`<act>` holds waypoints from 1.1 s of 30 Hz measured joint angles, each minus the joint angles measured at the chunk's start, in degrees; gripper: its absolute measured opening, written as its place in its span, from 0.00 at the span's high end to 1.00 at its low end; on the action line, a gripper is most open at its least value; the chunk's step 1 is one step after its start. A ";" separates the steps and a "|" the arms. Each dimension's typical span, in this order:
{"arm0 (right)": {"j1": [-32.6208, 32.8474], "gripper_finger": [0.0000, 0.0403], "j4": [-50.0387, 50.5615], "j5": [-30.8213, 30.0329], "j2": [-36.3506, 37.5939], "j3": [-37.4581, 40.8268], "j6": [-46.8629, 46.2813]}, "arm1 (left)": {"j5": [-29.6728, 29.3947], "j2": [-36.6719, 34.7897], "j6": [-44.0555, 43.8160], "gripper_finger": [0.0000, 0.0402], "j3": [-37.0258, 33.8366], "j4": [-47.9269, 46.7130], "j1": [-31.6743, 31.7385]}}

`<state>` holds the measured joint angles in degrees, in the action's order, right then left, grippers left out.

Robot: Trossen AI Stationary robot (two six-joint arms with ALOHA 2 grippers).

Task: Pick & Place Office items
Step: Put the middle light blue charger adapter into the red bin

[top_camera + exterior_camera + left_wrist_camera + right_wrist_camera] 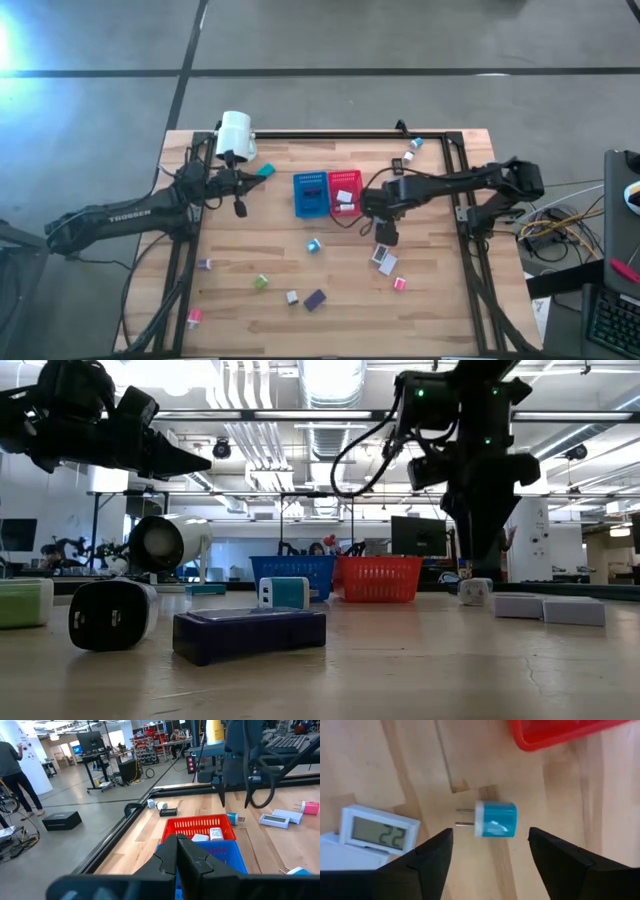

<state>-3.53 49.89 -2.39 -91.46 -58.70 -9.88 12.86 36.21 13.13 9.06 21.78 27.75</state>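
Observation:
Small office items lie scattered on the wooden table: a teal block [313, 245], a green piece [261, 283], a dark purple block [315, 299] and pink pieces [400, 284]. A blue plug adapter [495, 826] lies on its side, prongs level, near the red bin [343, 192]. My right gripper [490, 830] hangs open above it, pointing down, one finger on either side and clear of it. Beside the adapter lies a white display unit [375, 832] showing digits. My left gripper [241, 208] is held level and shut with nothing in it, left of the blue bin [310, 193].
The white mug lies at the far left. White pieces sit in the red bin [200, 826]. A black frame rail [330, 133] borders the table. More small pieces [410, 150] lie at the far right. A person [12, 775] stands beyond the table.

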 joint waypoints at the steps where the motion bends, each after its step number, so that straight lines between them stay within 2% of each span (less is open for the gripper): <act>1: -0.29 0.35 -0.02 -0.02 -0.35 0.01 -0.05 | 0.00 0.00 0.00 0.97 0.00 0.00 0.00; 12: -3.84 0.31 -1.97 1.47 -4.03 0.75 2.87 | -0.02 0.11 0.17 0.98 0.00 -1.03 0.00; 26: -4.00 0.35 -4.26 2.86 -6.95 0.95 4.34 | -0.17 0.11 0.61 0.98 0.00 -1.25 0.04; 33: -4.04 0.43 -4.40 2.84 -6.84 0.99 5.65 | -0.17 0.13 0.61 0.97 0.00 -1.25 0.04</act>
<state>-7.57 45.49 0.45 -98.30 -57.71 -4.23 12.69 36.34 13.74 9.06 20.53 27.79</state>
